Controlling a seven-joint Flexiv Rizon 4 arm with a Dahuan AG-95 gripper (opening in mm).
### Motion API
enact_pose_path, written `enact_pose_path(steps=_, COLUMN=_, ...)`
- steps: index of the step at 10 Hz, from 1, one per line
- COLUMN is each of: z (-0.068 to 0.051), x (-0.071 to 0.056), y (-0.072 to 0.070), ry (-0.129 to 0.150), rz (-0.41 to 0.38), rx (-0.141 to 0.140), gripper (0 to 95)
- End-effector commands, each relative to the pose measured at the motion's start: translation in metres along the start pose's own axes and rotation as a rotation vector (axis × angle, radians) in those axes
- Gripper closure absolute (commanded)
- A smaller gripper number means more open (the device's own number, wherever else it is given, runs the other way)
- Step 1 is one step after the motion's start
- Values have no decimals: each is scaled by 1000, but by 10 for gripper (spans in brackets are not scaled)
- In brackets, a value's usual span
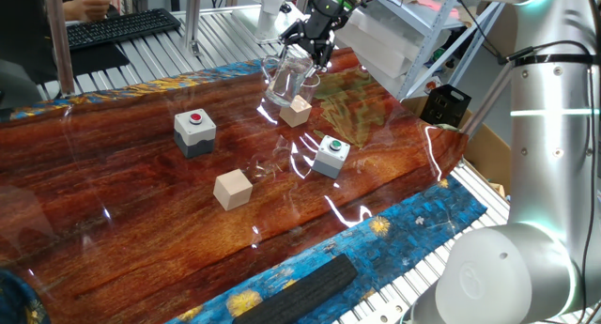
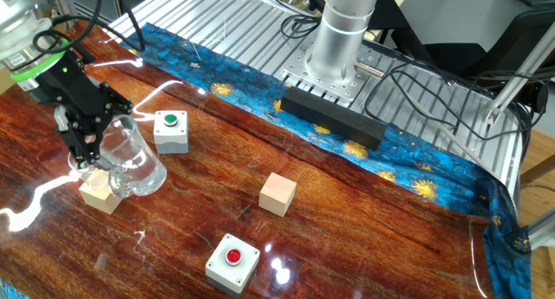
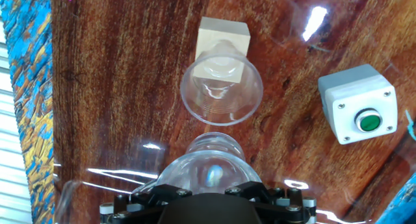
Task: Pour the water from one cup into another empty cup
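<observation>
Mug: the glass mug point(image 2: 132, 165) hangs tilted above the counter point(image 2: 364, 230), just beside and above the wooden cube point(image 3: 223, 43), with its mouth leaning toward that cube.
Claw: the claw point(image 2: 87, 143) is spread wide and clamped across the mug's body, so the mug is carried, not resting.
Receiving cup: the small clear cup point(image 3: 221, 93) stands upright on top of the wooden cube, directly under the mug's mouth in the hand view.
Water: I cannot make it out through the glass in any view, so how much remains is unclear.
Handling of the mug: rigid, thick-walled glass, probably fairly heavy for its size, smooth and slippery, and breakable if dropped. A firm hold across the body suits it, and the handle looks harder to pinch squarely.
Handling of the small cup: thin-rimmed, light and likely easy to tip. The cube beneath it holds it up, but a knock from the mug's lip could push it over.
Care: tilt slowly, keeping the mug's lip over the small cup's rim without touching it.
</observation>
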State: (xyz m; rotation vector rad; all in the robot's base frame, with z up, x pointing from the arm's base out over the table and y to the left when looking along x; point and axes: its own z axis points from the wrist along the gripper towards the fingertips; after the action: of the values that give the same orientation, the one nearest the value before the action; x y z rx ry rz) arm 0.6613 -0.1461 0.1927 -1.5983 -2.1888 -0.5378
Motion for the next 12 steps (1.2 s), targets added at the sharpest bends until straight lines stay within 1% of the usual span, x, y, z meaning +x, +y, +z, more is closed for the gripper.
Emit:
enact_pose_path(steps=1, z=-4, x=0, y=-2, ry=10, rz=-2, rx=-2, gripper=950)
enact_pose_path(steps=2, z=-5, x=-1, y=-3, ry=12, rz=-3, rx=-3, gripper=950)
enact_pose_path(steps=3, z=-6, x=-1, y=-6, ry=25, rz=-4, rx=-7, gripper=950)
enact_pose_path(steps=6, z=-6, x=-3, y=-8, ry=48, rz=6, rx=-13, gripper=950)
enact_pose_path(steps=8, z=-6, x=-3, y=-8, ry=53, rz=5, rx=-14, gripper=950)
enact_pose_path(steps=12, z=-6, x=-3, y=-8, ry=78, rz=12, rx=-20, gripper=950)
